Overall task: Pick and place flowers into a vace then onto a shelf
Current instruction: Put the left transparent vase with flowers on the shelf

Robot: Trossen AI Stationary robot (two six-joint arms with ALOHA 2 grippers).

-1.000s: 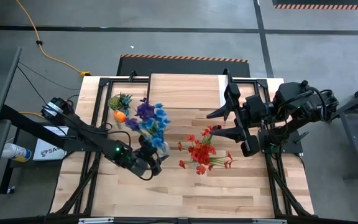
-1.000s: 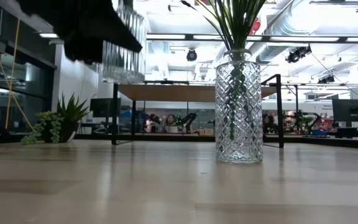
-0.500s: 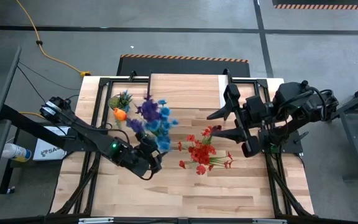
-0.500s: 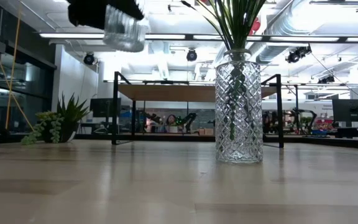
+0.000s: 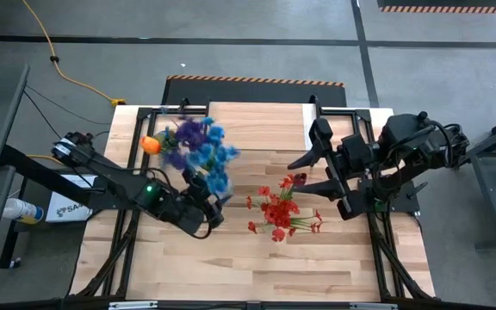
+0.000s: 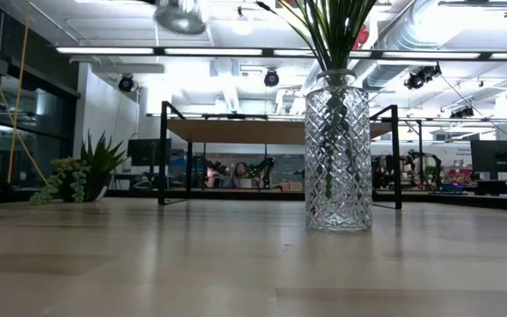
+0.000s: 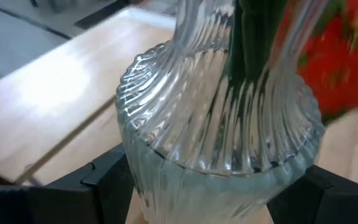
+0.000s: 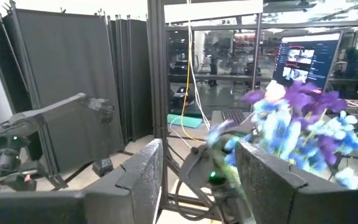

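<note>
flowers [image 5: 198, 148]: purple, blue, one orange | other flowers [image 5: 279, 211]: red, green stems | ribbed vase [image 7: 222, 130]: clear, stripy lines | diamond vase [image 6: 338, 154]: clear, criss-cross bumps | shelf [image 5: 255, 127]: light wood

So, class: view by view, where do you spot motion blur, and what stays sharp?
High view: the blue and purple flowers are smeared; the red flowers are crisp. Right wrist view: the same blue blooms streak. Low view: the diamond-cut vase is sharp. Left wrist view: the ribbed vase in the left pincer looks sharp.
</note>
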